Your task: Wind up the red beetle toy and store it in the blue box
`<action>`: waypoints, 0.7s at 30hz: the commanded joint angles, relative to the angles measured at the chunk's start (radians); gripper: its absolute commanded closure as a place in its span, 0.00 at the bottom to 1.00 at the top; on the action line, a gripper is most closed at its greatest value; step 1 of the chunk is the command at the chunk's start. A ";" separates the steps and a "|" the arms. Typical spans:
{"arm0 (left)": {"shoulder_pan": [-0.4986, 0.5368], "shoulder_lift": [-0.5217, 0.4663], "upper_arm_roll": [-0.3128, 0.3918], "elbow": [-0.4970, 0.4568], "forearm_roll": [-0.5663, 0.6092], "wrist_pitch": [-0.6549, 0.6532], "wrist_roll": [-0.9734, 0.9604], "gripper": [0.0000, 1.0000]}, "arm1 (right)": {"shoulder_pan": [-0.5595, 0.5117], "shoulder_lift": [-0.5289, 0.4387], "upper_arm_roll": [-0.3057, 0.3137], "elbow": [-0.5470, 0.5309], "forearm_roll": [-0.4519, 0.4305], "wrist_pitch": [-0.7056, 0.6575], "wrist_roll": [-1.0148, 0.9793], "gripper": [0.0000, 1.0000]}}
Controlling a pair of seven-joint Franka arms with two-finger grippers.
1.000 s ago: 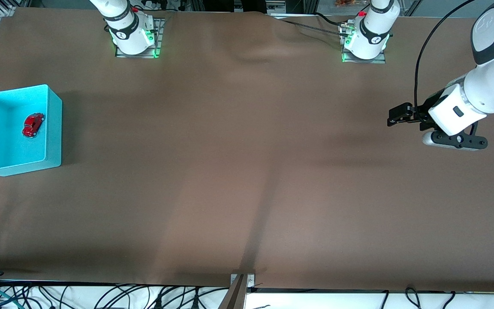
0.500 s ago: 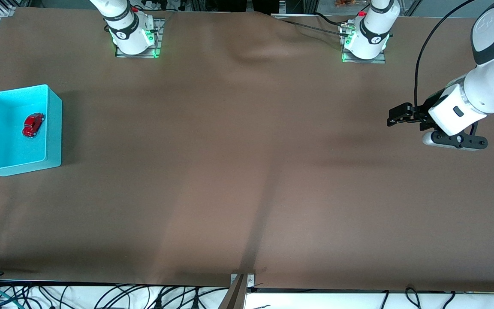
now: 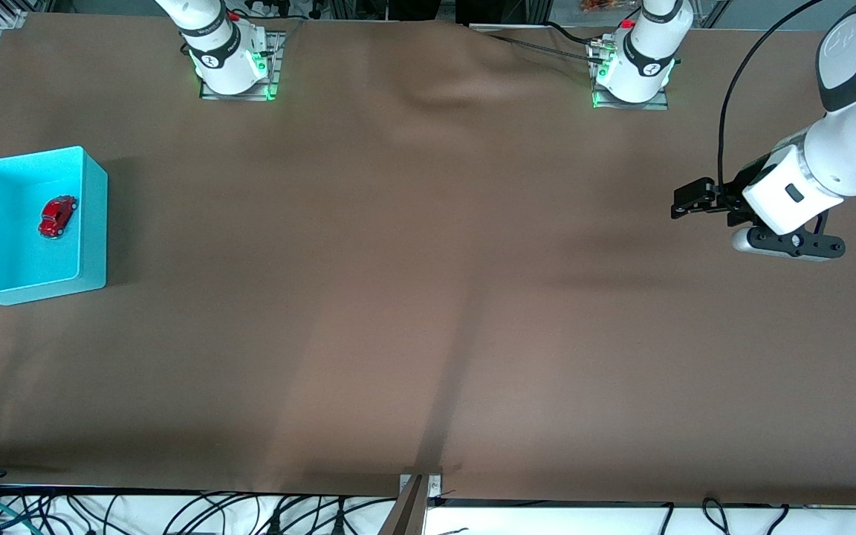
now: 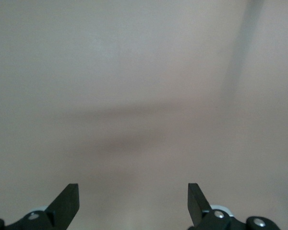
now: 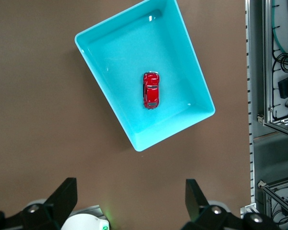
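Left gripper [image 3: 684, 200]: I see it hanging over the bare brown table cloth [image 3: 428, 297] at the left arm's end of the table, its 2 black fingers [image 4: 67, 203] spread wide apart with nothing between them. In the front view it sits at about 3 o'clock from the table's middle. The left wrist view shows only plain cloth and soft shadow under it.

Left arm: I read it as waiting; its white forearm comes in from the edge of the front view and the hand points toward the table's middle.

Right gripper [image 5: 129, 203]: out of the front view; only the right arm's base shows there. In the right wrist view I see its 2 fingers [image 5: 65, 196] standing apart and empty, high above the table, looking straight down on the blue box [image 5: 182, 57].

Blue box [image 3: 93, 223]: it rests on the cloth at the right arm's end of the table, about 9 o'clock from the table's middle in the front view, open top up.

Red beetle toy [image 3: 57, 216]: I see it lying inside the blue box on the floor of the bin, on its wheels. In the right wrist view [image 5: 150, 90] it sits near the middle of the bin floor, clear of all 4 walls.
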 commanded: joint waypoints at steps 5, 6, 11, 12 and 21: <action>-0.003 0.006 0.001 0.025 -0.017 -0.006 0.005 0.00 | 0.032 0.018 0.042 0.062 0.087 -0.037 0.028 0.00; -0.003 0.006 0.001 0.025 -0.017 -0.006 0.005 0.00 | 0.051 0.018 0.040 0.067 0.090 -0.039 0.030 0.00; -0.003 0.007 0.002 0.043 -0.017 -0.006 0.005 0.00 | 0.123 0.020 0.042 0.080 0.119 -0.045 0.148 0.00; -0.003 0.007 0.002 0.045 -0.017 -0.006 0.005 0.00 | 0.140 0.020 0.040 0.079 0.122 -0.045 0.162 0.00; -0.001 0.007 0.002 0.060 -0.015 -0.006 0.006 0.00 | 0.213 0.026 0.040 0.088 0.173 -0.043 0.188 0.00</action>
